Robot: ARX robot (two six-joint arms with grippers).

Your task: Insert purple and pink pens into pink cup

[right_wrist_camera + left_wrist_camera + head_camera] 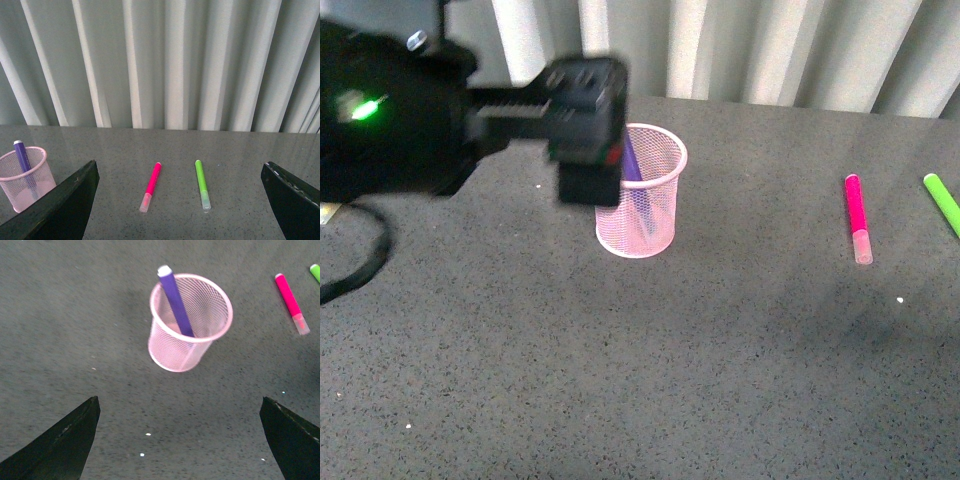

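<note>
Inside pink cup (658, 228), purple pen (631, 166); pink pen (857, 214) apart.

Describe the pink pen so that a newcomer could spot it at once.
On the grey table, look right of the pink cup. Two pens lie flat there; the pink pen is nearer the cup, magenta with a pale cap, unlike the green pen.

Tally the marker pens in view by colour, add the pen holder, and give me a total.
purple marker pen: 1, standing tilted inside the holder
pink marker pen: 1, lying flat outside the holder
green marker pen: 1, lying flat beside the pink one
pink mesh cup: 1, upright
Total: 4 things, 3 of them pens
</note>
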